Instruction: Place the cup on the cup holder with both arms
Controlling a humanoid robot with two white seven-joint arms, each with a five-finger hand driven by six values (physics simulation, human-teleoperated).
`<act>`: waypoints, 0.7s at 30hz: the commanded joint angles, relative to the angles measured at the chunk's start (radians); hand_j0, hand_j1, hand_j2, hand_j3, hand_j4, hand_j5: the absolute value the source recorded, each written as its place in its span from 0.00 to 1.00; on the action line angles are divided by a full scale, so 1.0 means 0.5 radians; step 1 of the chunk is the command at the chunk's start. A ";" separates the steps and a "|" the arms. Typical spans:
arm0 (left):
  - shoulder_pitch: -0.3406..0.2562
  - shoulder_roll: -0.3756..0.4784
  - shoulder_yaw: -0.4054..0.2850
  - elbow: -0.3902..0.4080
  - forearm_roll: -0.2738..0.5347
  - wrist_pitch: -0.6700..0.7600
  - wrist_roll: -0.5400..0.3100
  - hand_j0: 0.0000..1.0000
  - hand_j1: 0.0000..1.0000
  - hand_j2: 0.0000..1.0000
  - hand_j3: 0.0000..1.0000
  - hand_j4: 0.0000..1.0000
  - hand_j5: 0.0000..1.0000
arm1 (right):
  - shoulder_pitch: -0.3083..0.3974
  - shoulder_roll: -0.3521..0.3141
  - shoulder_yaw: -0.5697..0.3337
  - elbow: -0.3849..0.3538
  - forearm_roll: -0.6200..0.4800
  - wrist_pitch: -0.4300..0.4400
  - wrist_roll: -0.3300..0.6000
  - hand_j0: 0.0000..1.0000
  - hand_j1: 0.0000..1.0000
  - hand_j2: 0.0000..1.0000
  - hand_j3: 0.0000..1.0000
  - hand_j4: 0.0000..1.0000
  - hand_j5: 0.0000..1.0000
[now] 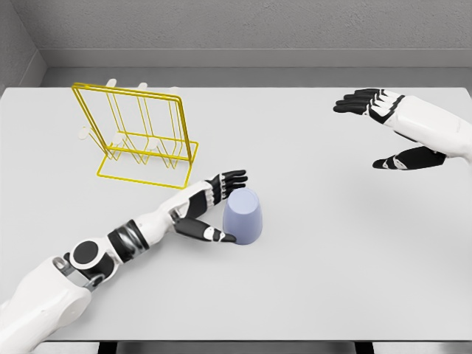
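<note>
Head view, looking down on a broad, plain white table (354,280) with a smooth matte top. Grey walls rise behind its far edge.

Near the middle of the table, a little left, stands the cup (244,216). It is pale lavender, smooth and tapered, and it sits upside down, narrow closed end up, wide end on the table. It stands straight, not leaning.

The left arm, white with black joints, comes in from the lower left corner and stretches across the table to the cup. The left hand (210,210) has black fingers (230,179) and sits against the cup's left side. Its fingers are spread open around that side, the thumb reaching along the near base and the others fanned at the far upper edge. They cup it without closing on it.

Behind the hand, toward the far left, stands the holder (140,133), a rack of thin yellow wire. It has an upright rectangular frame tilting back, several looped prongs, and a flat rectangular wire base. It is near the cup but apart from it, with the left hand between them.

The right hand (383,129) hovers at the far right, well apart from the cup. Its fingers are open and hold nothing, thumb low and fingers high.
</note>
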 commanded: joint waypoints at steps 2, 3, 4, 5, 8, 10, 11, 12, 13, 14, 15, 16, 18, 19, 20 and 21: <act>0.000 -0.005 -0.004 0.003 0.009 0.003 0.000 1.00 1.00 1.00 1.00 1.00 1.00 | 0.000 -0.001 0.000 0.001 -0.015 0.006 -0.001 1.00 1.00 1.00 1.00 1.00 1.00; 0.000 -0.005 -0.004 0.003 0.009 0.003 0.000 1.00 1.00 1.00 1.00 1.00 1.00 | 0.000 -0.001 0.000 0.001 -0.015 0.006 -0.001 1.00 1.00 1.00 1.00 1.00 1.00; 0.000 -0.005 -0.004 0.003 0.009 0.003 0.000 1.00 1.00 1.00 1.00 1.00 1.00 | 0.000 -0.001 0.000 0.001 -0.015 0.006 -0.001 1.00 1.00 1.00 1.00 1.00 1.00; -0.055 -0.066 -0.010 0.088 0.009 0.006 0.000 1.00 1.00 1.00 1.00 1.00 1.00 | 0.015 -0.004 0.000 0.004 -0.015 0.006 -0.001 1.00 1.00 1.00 1.00 1.00 1.00; -0.055 -0.066 -0.010 0.088 0.009 0.006 0.000 1.00 1.00 1.00 1.00 1.00 1.00 | 0.015 -0.004 0.000 0.004 -0.015 0.006 -0.001 1.00 1.00 1.00 1.00 1.00 1.00; -0.055 -0.066 -0.010 0.088 0.009 0.006 0.000 1.00 1.00 1.00 1.00 1.00 1.00 | 0.015 -0.004 0.000 0.004 -0.015 0.006 -0.001 1.00 1.00 1.00 1.00 1.00 1.00; -0.055 -0.066 -0.010 0.088 0.009 0.006 0.000 1.00 1.00 1.00 1.00 1.00 1.00 | 0.015 -0.004 0.000 0.004 -0.015 0.006 -0.001 1.00 1.00 1.00 1.00 1.00 1.00; -0.055 -0.066 -0.010 0.088 0.009 0.006 0.000 1.00 1.00 1.00 1.00 1.00 1.00 | 0.015 -0.004 0.000 0.004 -0.015 0.006 -0.001 1.00 1.00 1.00 1.00 1.00 1.00; -0.055 -0.066 -0.010 0.088 0.009 0.006 0.000 1.00 1.00 1.00 1.00 1.00 1.00 | 0.015 -0.004 0.000 0.004 -0.015 0.006 -0.001 1.00 1.00 1.00 1.00 1.00 1.00; -0.055 -0.066 -0.010 0.088 0.009 0.006 0.000 1.00 1.00 1.00 1.00 1.00 1.00 | 0.015 -0.004 0.000 0.004 -0.015 0.006 -0.001 1.00 1.00 1.00 1.00 1.00 1.00; -0.083 -0.115 -0.026 0.107 0.000 0.064 0.000 1.00 1.00 1.00 1.00 1.00 1.00 | 0.015 -0.001 0.000 0.004 -0.015 0.006 -0.001 1.00 1.00 1.00 1.00 1.00 1.00; -0.083 -0.115 -0.026 0.107 0.000 0.064 0.000 1.00 1.00 1.00 1.00 1.00 1.00 | 0.015 -0.001 0.000 0.004 -0.015 0.006 -0.001 1.00 1.00 1.00 1.00 1.00 1.00; -0.083 -0.118 -0.053 0.119 -0.022 0.064 0.000 1.00 1.00 1.00 1.00 1.00 1.00 | 0.015 -0.001 0.000 0.004 -0.015 0.006 -0.001 1.00 1.00 1.00 1.00 1.00 1.00; -0.083 -0.118 -0.053 0.119 -0.025 0.061 -0.003 1.00 1.00 1.00 1.00 1.00 1.00 | 0.015 -0.001 0.000 0.004 -0.015 0.006 -0.001 1.00 1.00 1.00 1.00 1.00 1.00; -0.083 -0.118 -0.053 0.119 -0.025 0.058 -0.003 1.00 1.00 1.00 1.00 1.00 1.00 | 0.015 -0.001 0.000 0.004 -0.015 0.006 -0.001 1.00 1.00 1.00 1.00 1.00 1.00; -0.083 -0.118 -0.053 0.119 -0.025 0.055 -0.003 1.00 1.00 1.00 1.00 1.00 1.00 | 0.015 -0.001 0.000 0.004 -0.015 0.006 -0.001 1.00 1.00 1.00 1.00 1.00 1.00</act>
